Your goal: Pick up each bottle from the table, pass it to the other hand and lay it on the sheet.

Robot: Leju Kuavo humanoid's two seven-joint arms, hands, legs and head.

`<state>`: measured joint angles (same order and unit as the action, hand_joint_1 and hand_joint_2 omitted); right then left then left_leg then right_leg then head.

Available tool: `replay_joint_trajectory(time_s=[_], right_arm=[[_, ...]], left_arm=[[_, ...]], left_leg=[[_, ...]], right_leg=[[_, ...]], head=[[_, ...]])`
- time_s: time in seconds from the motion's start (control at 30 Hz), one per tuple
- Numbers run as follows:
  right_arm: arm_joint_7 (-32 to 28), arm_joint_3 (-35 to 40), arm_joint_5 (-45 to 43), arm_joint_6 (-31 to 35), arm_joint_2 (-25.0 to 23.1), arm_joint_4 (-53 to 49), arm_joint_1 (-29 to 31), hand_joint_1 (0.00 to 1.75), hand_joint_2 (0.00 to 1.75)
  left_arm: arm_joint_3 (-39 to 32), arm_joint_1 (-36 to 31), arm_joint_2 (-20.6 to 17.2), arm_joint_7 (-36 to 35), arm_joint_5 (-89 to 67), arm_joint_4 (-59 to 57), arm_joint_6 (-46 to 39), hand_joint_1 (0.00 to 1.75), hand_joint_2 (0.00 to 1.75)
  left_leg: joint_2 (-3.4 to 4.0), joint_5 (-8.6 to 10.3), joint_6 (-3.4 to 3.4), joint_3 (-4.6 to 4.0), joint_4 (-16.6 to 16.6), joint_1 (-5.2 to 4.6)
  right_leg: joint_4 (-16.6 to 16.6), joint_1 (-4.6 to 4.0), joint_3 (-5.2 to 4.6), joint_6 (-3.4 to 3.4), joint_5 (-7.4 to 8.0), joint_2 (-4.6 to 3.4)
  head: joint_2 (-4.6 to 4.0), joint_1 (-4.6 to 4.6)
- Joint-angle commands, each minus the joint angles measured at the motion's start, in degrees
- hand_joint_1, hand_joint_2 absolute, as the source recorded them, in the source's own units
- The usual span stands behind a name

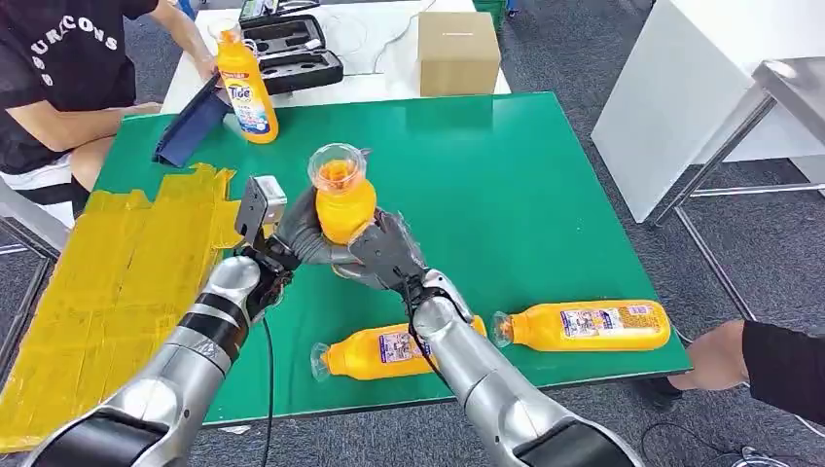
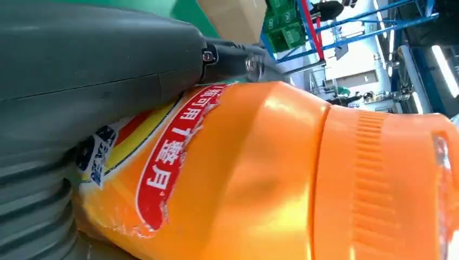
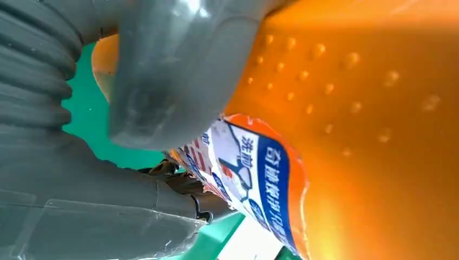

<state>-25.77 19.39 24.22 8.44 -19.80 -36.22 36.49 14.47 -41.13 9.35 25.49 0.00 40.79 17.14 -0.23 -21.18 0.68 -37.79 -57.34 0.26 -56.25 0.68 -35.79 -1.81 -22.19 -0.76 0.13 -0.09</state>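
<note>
An orange detergent bottle [image 1: 342, 202] with a clear cap stands upright in the air over the middle of the green table [image 1: 525, 185]. My left hand [image 1: 300, 230] and my right hand [image 1: 389, 251] both grip its lower body, from the left and from the right. The left wrist view shows the bottle [image 2: 260, 173] close up, pressed against my left thumb [image 2: 92, 65]. In the right wrist view my right thumb [image 3: 173, 70] wraps the bottle [image 3: 352, 124]. Two more orange bottles [image 1: 384, 350] [image 1: 584, 326] lie near the table's front edge. The yellow sheet [image 1: 117, 282] covers the table's left part.
A Tide bottle [image 1: 246, 86] stands at the back left beside a blue object [image 1: 190, 126]. A cardboard box [image 1: 457, 51] and a black case [image 1: 292, 49] sit on the white table behind. One person sits at the back left, and another's arm [image 1: 769, 365] rests at the front right.
</note>
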Motion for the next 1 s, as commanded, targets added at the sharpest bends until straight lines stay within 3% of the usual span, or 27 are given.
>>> replay_joint_trajectory(time_s=[0.03, 0.33, 0.37, 0.4, 0.73, 0.77, 0.93, 0.97, 1.0], right_arm=[[-0.4, 3.0, -1.1, -0.4, 1.8, 2.6, 1.4, 1.75, 1.75], [-0.7, 3.0, -1.5, 0.5, 2.4, 0.9, 0.4, 1.75, 1.75], [-0.8, 3.1, -1.6, 0.7, 2.4, -0.1, 0.0, 0.8, 1.75], [-0.7, 3.3, -1.6, 1.1, 2.5, -1.2, -0.6, 0.0, 1.75], [0.6, 5.1, 0.0, 5.2, 4.5, -11.1, -5.1, 0.0, 1.75], [0.8, 5.5, 0.2, 5.3, 5.2, -13.7, -6.4, 0.0, 0.0], [1.9, 6.0, 1.2, 7.3, 7.5, -23.5, -11.0, 0.0, 0.0], [2.0, 5.9, 1.8, 8.3, 7.9, -25.6, -11.8, 0.0, 0.0], [2.2, 6.0, 2.9, 9.8, 8.2, -27.4, -12.4, 0.0, 1.75]], left_arm=[[-0.9, -2.1, -0.7, -0.9, 1.6, -2.9, -0.9, 1.75, 1.75], [-1.2, -1.7, -1.0, -1.1, 1.9, -2.6, -1.4, 1.75, 1.75], [-0.9, -1.9, -1.1, -1.5, 1.4, -2.9, -2.1, 1.75, 1.75], [-0.8, -2.2, -1.2, -1.7, 0.9, -3.0, -2.7, 1.75, 1.75], [-3.0, -2.3, -3.9, -1.9, -2.4, 0.5, -10.1, 1.75, 1.75], [-3.8, -2.2, -4.8, -2.3, -2.9, 1.5, -11.2, 1.75, 1.75], [-6.1, -2.6, -7.8, -3.8, -15.6, 3.3, -28.5, 1.75, 1.75], [-5.2, -3.3, -9.0, -4.9, -22.1, 2.4, -35.1, 1.75, 1.75], [-4.7, -4.4, -10.0, -6.9, -27.7, 0.2, -38.8, 1.75, 1.75]], left_leg=[[0.01, -0.12, -0.04, 0.25, 0.0, 0.02], [0.02, -0.1, -0.03, 0.23, 0.0, 0.0], [0.02, -0.07, -0.03, 0.16, 0.0, 0.01], [0.01, -0.03, -0.02, 0.11, 0.0, 0.0], [0.01, -0.11, -0.05, 0.2, 0.0, 0.01], [0.01, -0.07, -0.04, 0.13, 0.0, 0.04], [0.19, -0.15, -0.06, 0.2, 0.0, 0.03], [0.18, -0.08, -0.06, 0.13, 0.0, 0.04], [0.07, -0.15, -0.08, 0.2, -0.1, 0.06]], right_leg=[[0.0, -0.04, 0.25, 0.08, -0.11, 0.06], [0.0, -0.03, 0.22, 0.06, -0.09, 0.05], [0.0, -0.03, 0.16, 0.05, -0.06, 0.04], [0.0, -0.01, 0.1, 0.04, -0.04, 0.04], [0.0, -0.03, 0.18, 0.08, -0.11, 0.07], [0.0, -0.06, 0.13, 0.06, -0.06, 0.04], [0.0, -0.06, 0.12, 0.09, -0.08, -0.13], [0.0, -0.07, 0.03, 0.09, -0.05, -0.15], [-0.1, -0.1, 0.12, 0.12, -0.15, -0.02]], head=[[0.0, 0.0], [0.0, -0.02], [0.0, -0.02], [0.0, -0.04], [0.0, 0.0], [0.0, 0.0], [0.0, 0.0], [0.0, -0.04], [0.0, 0.0]])
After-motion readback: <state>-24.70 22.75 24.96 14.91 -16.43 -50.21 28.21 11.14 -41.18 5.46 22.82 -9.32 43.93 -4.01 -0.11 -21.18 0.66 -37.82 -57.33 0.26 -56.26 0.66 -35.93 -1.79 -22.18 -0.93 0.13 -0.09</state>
